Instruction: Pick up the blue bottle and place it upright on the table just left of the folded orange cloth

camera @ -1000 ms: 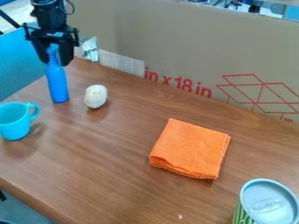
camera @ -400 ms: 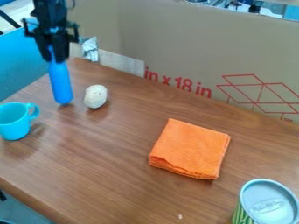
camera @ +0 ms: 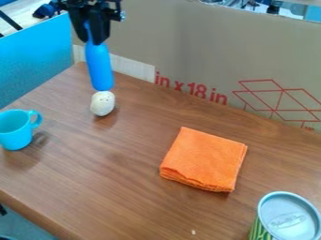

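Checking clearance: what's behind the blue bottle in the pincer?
Behind the bottle stand the cardboard wall and, at its foot, a pale strip. What bottle and pincer cover can't be seen.

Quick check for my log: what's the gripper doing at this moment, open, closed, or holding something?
Gripper: closed on the neck of the upright blue bottle.

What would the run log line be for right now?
gripper: holding blue bottle by its neck | white speckled object: on table | turquoise mug: at left | orange cloth: folded
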Controlling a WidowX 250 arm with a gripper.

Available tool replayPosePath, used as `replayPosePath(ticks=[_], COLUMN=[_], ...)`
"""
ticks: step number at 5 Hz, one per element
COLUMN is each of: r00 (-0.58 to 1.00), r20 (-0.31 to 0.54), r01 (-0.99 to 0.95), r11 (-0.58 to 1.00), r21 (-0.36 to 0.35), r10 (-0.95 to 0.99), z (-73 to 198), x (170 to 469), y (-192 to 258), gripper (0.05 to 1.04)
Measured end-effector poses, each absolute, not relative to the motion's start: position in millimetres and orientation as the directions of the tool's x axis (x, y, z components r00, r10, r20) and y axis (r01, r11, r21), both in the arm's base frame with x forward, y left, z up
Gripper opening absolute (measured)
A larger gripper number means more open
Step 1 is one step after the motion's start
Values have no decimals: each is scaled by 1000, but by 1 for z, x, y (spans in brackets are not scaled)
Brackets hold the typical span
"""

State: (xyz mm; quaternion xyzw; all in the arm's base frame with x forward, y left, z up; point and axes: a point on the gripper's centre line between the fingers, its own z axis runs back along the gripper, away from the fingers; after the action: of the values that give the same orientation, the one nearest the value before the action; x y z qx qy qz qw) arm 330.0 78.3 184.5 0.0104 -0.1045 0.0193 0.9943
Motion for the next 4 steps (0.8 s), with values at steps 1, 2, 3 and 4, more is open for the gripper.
replayPosePath(ticks=[1,2,3,4], r00=[984,989,994,994], r20=[161,88,20,-9], r01=[78,124,113,111], r11=[996,989,988,989], r21=[-42,-81,-101,-99], r10=[-70,-116,-111,-112], z=[167,144,120,107], x=[317,305,307,309], y=[31,-10,-15,-11], gripper=[349,349,349,349])
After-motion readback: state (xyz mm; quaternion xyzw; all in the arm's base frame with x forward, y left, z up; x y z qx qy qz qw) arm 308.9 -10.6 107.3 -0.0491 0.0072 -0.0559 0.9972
